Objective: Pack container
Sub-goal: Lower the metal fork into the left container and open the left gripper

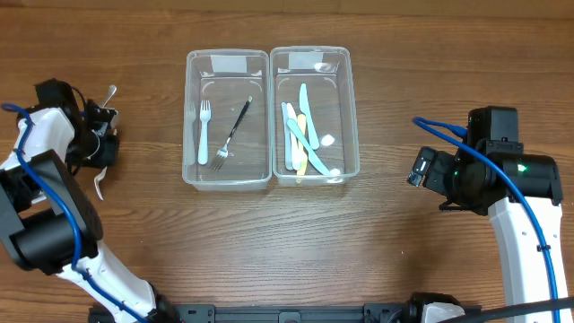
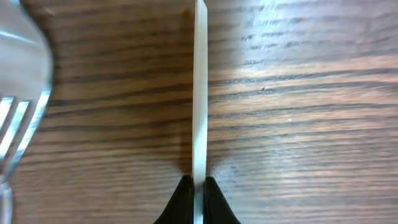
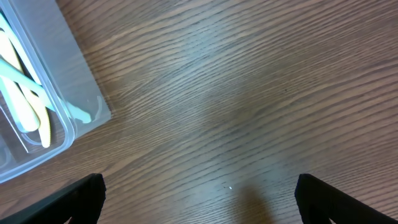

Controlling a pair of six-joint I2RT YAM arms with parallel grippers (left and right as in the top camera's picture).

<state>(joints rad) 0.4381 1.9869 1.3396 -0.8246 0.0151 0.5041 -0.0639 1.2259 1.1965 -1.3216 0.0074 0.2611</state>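
Left jaws pinching white utensil (image 2: 199,93), right jaws spread, left container (image 1: 189,117) holding forks (image 1: 204,130), right container (image 1: 352,117) pastel cutlery (image 1: 297,135)

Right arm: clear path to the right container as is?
Likely yes: only bare table lies between the right gripper and the right container, whose top is open; jaws open, empty.

My counter (image 1: 287,260) is grained brown wood with a soft sheen. The left tub (image 1: 188,117) and right tub (image 1: 352,117) are clear, glossy plastic. The strip (image 2: 199,93) in my left hand (image 2: 198,190) is smooth white plastic; the fork (image 2: 15,118) at upper left is shiny silver metal.
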